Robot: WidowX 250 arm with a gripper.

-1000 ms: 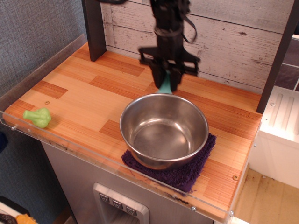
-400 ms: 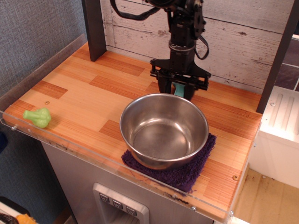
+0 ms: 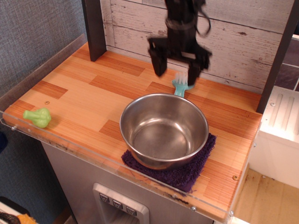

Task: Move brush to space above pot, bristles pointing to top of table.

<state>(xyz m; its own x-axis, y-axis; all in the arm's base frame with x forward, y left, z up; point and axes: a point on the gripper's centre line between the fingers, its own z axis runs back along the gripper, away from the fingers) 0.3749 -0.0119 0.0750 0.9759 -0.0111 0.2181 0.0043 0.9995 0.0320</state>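
The teal brush (image 3: 180,85) lies on the wooden table (image 3: 84,93) just behind the far rim of the pot (image 3: 164,129), its white bristles toward the back wall and its handle end hidden by the pot's rim. The pot is a large shiny steel bowl resting on a dark purple cloth. My gripper (image 3: 176,70) hangs above the brush, raised clear of it, with its two black fingers (image 3: 157,63) spread wide apart and nothing between them.
A light green broccoli toy (image 3: 38,117) lies near the left front edge. The purple cloth (image 3: 180,172) sits under the pot near the front rim. A dark post (image 3: 93,28) stands at the back left and a whitewashed plank wall (image 3: 233,37) runs behind.
The gripper, shut on the brush a second ago, lowered it behind the pot, opened, and has now risen, leaving the brush lying on the table.
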